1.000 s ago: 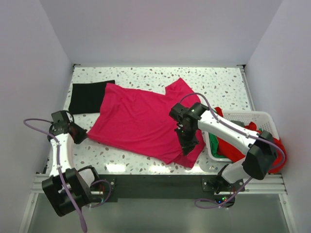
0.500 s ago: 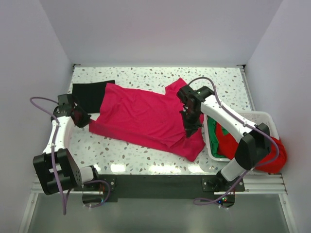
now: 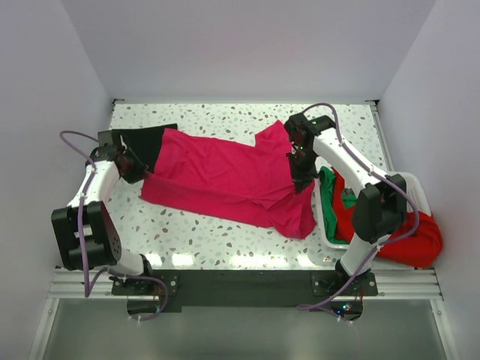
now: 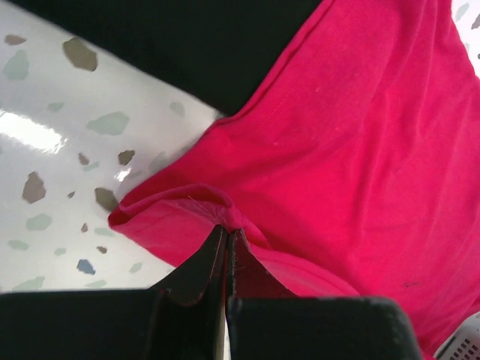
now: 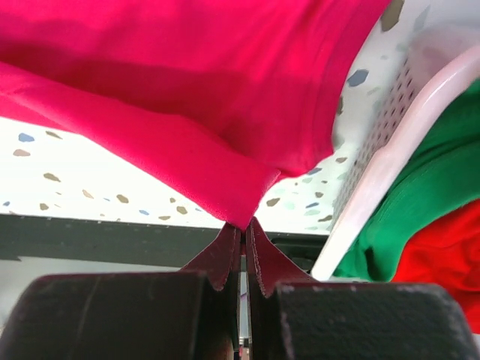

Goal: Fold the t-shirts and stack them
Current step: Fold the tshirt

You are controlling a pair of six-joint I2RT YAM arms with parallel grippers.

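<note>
Speckled table [image 3: 210, 229] fills my overhead view. Across it lies the magenta-pink t-shirt [image 3: 221, 176], spread from left to right, its back left corner touching the black t-shirt [image 3: 135, 146], which lies flat at the back left. At the right edge I see the white basket [image 3: 325, 232] holding a red t-shirt [image 3: 412, 244] and a green t-shirt [image 3: 330, 187]. My left gripper [image 3: 139, 171] has its jaws pressed together on the pink shirt's left hem. My right gripper [image 3: 302, 178] pinches the shirt's right edge beside the basket, jaws likewise closed.
</note>
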